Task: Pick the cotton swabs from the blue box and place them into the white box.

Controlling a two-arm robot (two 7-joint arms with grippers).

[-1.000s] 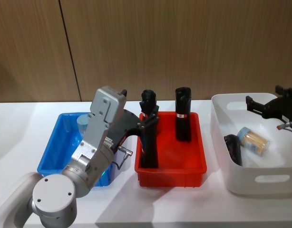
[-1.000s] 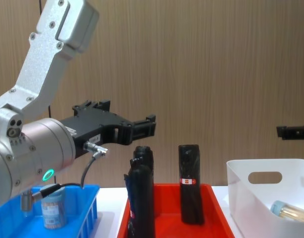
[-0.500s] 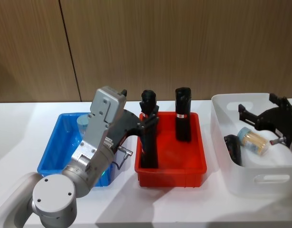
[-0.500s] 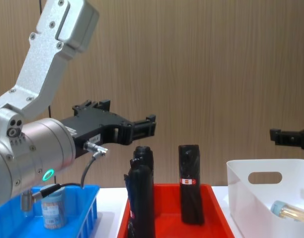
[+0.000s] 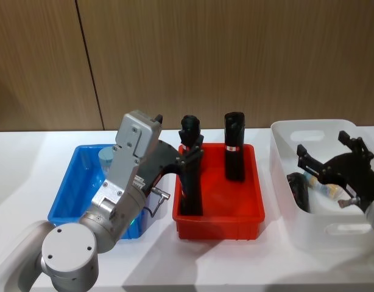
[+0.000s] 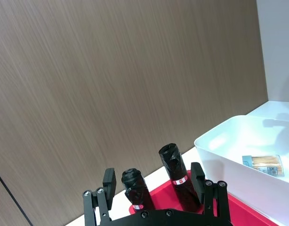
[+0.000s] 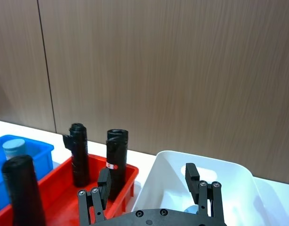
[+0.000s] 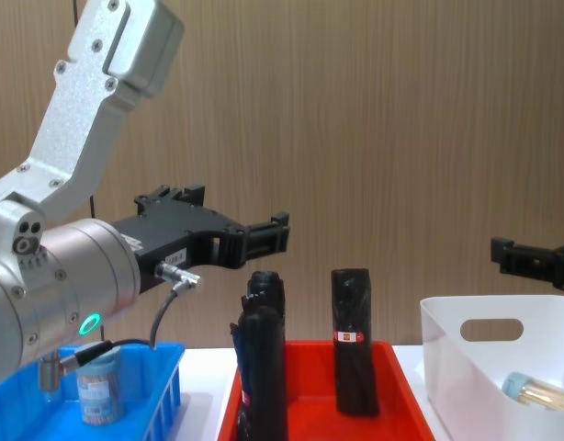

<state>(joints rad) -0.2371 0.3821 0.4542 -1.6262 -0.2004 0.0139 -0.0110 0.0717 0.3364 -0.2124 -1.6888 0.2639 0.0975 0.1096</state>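
The right gripper (image 5: 329,165), fingers apart and empty, is hanging over the white box (image 5: 333,234) at frame right, above a cotton swabs jar (image 8: 539,392). The left gripper (image 8: 264,239), fingers apart, is hovering left-centre beside the blue box (image 5: 68,194), where another jar (image 8: 100,387) is standing.

Silver-grey arm (image 5: 114,201), seemingly black grippers.

A plain indoor test bench, lab-like: a white table (image 5: 28,158) set against a wood-panelled wall (image 5: 236,55), sorting bins lined across it.
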